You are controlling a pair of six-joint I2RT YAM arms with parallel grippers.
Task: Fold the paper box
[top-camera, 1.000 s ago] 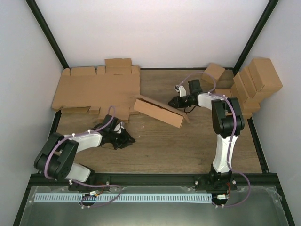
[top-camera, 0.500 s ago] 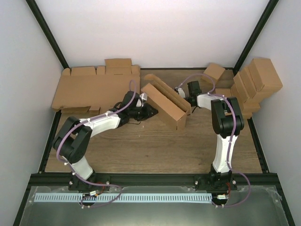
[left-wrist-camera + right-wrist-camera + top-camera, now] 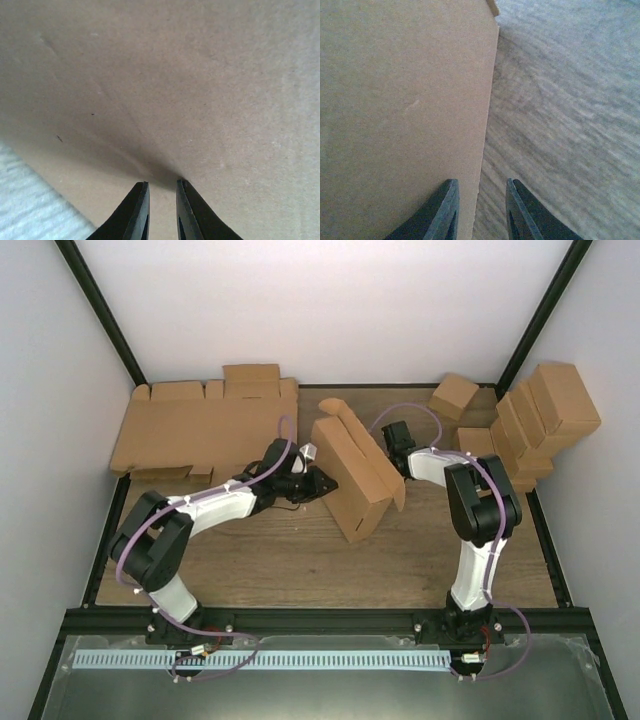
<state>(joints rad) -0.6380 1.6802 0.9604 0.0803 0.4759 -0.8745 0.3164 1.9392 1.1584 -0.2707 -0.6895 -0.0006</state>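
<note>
The paper box (image 3: 355, 475) is a brown cardboard mailer that stands tilted on its side in the middle of the table, with its lid flap toward the back. My left gripper (image 3: 322, 483) presses its tips against the box's left face. In the left wrist view the gripper (image 3: 162, 182) has a narrow gap with nothing in it, and cardboard (image 3: 175, 75) fills the view. My right gripper (image 3: 393, 445) is at the box's back right side. In the right wrist view the gripper (image 3: 481, 181) is slightly open and straddles the edge of a cardboard panel (image 3: 400, 100) without gripping it.
A pile of flat cardboard blanks (image 3: 205, 430) lies at the back left. Several ready-made brown boxes (image 3: 540, 420) are stacked at the back right, with one more small box (image 3: 455, 395) near them. Wooden tabletop (image 3: 570, 100) shows right of the panel.
My left arm swung from the front left of the table up to the box. The box went from lying low to standing tilted on its side. My right gripper moved in behind it.
</note>
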